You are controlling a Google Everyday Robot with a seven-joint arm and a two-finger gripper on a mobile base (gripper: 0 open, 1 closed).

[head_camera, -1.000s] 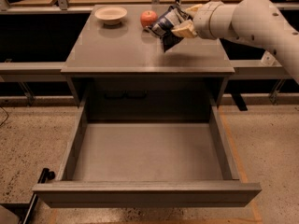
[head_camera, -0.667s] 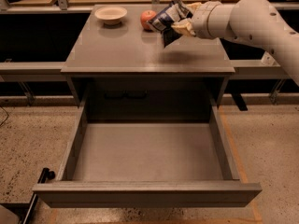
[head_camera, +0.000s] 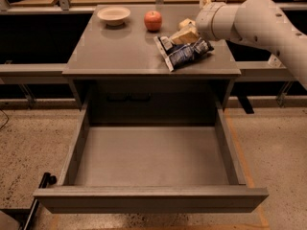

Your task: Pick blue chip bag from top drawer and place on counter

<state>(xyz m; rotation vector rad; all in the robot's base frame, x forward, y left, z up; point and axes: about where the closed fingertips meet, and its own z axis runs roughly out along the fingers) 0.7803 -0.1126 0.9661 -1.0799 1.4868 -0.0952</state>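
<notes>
The blue chip bag (head_camera: 183, 54) lies flat on the counter (head_camera: 120, 51), near its front right part. My gripper (head_camera: 185, 30) hovers just above the bag's far edge, at the end of the white arm (head_camera: 249, 20) reaching in from the right. Its beige fingers (head_camera: 184, 35) stand apart and hold nothing. The top drawer (head_camera: 148, 157) is pulled fully out below the counter, and its grey floor is bare.
A white bowl (head_camera: 113, 15) sits at the counter's back left. A red apple (head_camera: 153, 20) sits at the back middle, left of the gripper. A black handle (head_camera: 41, 190) lies on the speckled floor by the drawer's front left corner.
The bag was held up in the gripper over the counter's back right. Now it lies flat on the counter, lower and nearer the front, and the fingers have let it go.
</notes>
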